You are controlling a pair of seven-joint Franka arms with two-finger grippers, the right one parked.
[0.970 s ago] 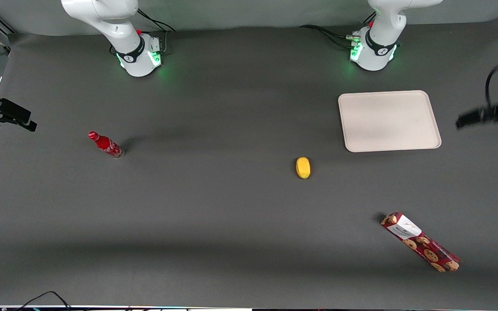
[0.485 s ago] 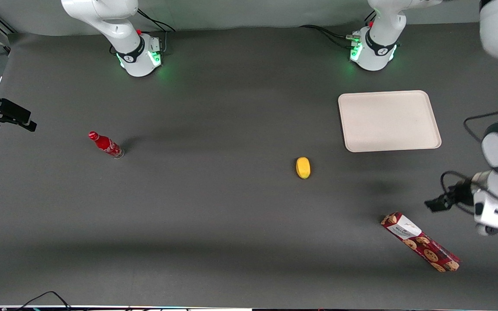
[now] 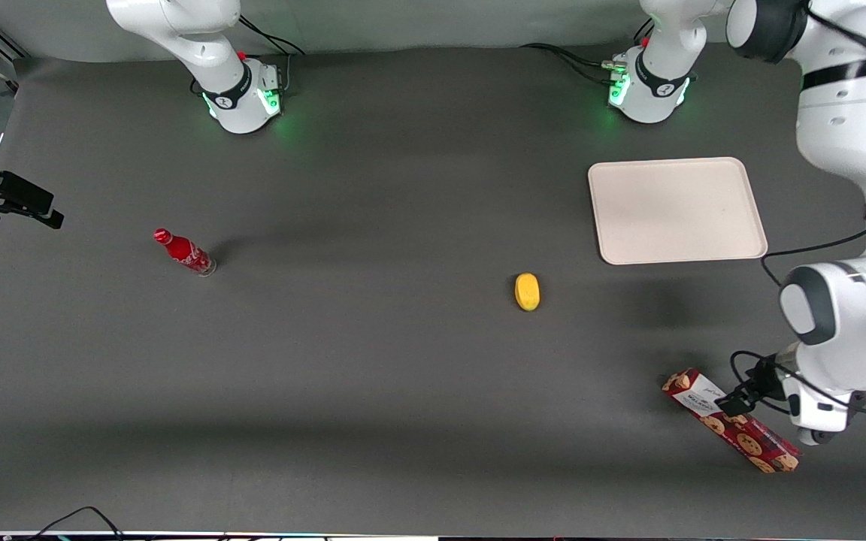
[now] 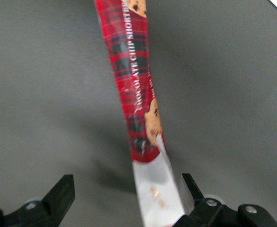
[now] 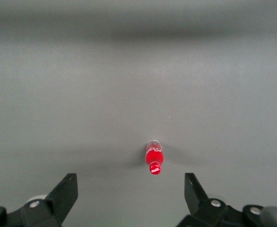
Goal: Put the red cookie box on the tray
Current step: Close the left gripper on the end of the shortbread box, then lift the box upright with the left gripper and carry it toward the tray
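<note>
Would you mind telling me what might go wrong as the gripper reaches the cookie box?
The open gripper sits off-centre over the red cookie box: one finger is close beside the carton and could knock it. Gripping near the white-label end, the long box may tilt on the way to the tray.

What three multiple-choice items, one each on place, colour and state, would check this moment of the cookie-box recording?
1. Where is the red cookie box?
A. on the tray
B. on the table, nearer the front camera than the tray
C. beside the red bottle

2. What colour is the small rounded object on the table?
A. yellow
B. blue
C. green

3. How do the gripper fingers stand?
A. shut on the box
B. shut on nothing
C. open, over the box's white-label end

Answers: 1 B, the tray is bare and the box lies on the table; 2 A, it is plainly yellow; 3 C, the wrist view shows a wide gap between the fingers.
</note>
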